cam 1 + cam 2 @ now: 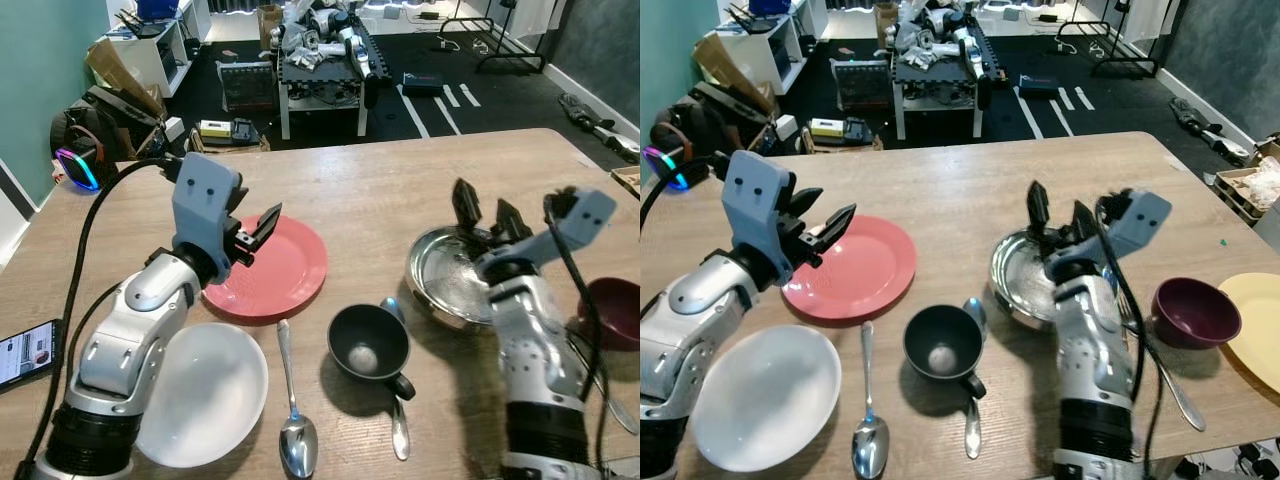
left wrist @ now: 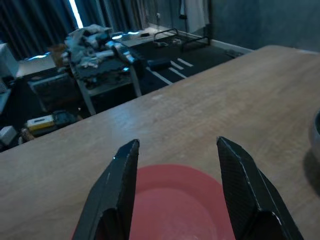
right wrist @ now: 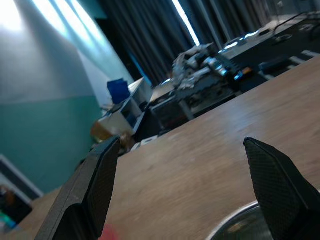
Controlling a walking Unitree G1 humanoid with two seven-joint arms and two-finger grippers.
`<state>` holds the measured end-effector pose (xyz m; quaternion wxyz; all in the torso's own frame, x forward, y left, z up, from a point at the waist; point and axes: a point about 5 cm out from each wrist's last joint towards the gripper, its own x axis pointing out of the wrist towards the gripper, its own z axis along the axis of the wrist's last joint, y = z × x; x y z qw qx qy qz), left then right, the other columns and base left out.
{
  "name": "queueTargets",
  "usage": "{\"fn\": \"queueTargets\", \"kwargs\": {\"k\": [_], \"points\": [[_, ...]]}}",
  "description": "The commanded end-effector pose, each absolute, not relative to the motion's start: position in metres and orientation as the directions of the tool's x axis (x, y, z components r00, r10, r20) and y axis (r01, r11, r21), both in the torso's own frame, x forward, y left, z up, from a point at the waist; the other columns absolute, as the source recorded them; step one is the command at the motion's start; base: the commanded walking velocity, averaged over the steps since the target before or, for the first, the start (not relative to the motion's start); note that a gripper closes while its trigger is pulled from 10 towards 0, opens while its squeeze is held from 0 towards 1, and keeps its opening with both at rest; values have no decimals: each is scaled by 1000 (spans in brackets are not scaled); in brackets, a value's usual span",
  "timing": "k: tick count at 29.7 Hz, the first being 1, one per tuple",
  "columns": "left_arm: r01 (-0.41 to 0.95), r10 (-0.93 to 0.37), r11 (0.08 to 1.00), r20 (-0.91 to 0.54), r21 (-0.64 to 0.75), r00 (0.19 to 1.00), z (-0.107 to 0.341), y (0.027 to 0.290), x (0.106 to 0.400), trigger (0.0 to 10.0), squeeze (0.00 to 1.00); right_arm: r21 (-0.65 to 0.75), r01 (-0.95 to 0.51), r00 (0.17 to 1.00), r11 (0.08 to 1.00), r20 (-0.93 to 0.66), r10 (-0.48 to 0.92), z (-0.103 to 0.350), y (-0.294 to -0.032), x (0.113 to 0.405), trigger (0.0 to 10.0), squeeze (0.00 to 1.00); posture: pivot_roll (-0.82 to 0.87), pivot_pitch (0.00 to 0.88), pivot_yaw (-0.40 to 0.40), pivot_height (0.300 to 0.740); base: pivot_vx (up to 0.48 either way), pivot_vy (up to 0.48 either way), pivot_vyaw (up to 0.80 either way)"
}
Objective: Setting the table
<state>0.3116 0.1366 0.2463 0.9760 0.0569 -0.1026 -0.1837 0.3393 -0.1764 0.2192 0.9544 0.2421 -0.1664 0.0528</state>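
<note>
The white bowl (image 1: 200,392) sits nearest you at the table's (image 1: 380,190) front left edge, with a spoon (image 1: 295,425) just beside it, then the black cup (image 1: 368,345) with a second spoon (image 1: 398,425) by its handle. A step farther, your left gripper (image 1: 255,235) hovers over the red plate (image 1: 275,270) with fingers spread and empty. Your right gripper (image 1: 485,215) stands wide open above the steel bowl (image 1: 440,285), the maroon bowl (image 1: 1195,312) and yellow plate (image 1: 1255,325) off to its right.

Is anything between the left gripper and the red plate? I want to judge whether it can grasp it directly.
Nothing visible. The left gripper, fingers open, hovers right over the red plate; the left wrist view shows only plate between its fingers.
</note>
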Motion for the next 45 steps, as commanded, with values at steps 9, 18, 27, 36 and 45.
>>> {"fn": "queueTargets", "kwargs": {"k": [9, 18, 27, 36, 45], "points": [[249, -264, 963, 164, 105, 950, 238, 148, 315, 10000, 0, 447, -224, 933, 866, 355, 58, 221, -156, 341, 10000, 0, 94, 25, 80, 740, -132, 0, 0], [248, -261, 964, 167, 94, 951, 237, 146, 315, 10000, 0, 435, -211, 938, 875, 343, 56, 217, -160, 341, 10000, 0, 87, 21, 77, 740, -355, 0, 0], [251, -264, 963, 169, 95, 950, 237, 146, 315, 10000, 0, 425, -204, 939, 882, 340, 53, 216, -163, 341, 10000, 0, 82, 15, 77, 740, -332, 0, 0], [254, -267, 962, 170, 97, 948, 237, 145, 315, 10000, 0, 423, -199, 941, 884, 336, 52, 214, -164, 341, 10000, 0, 80, 16, 80, 740, -324, 0, 0], [253, -266, 963, 172, 95, 948, 237, 146, 316, 10000, 0, 418, -192, 942, 888, 333, 47, 212, -166, 340, 10000, 0, 80, 23, 83, 740, -177, 0, 0]]}}
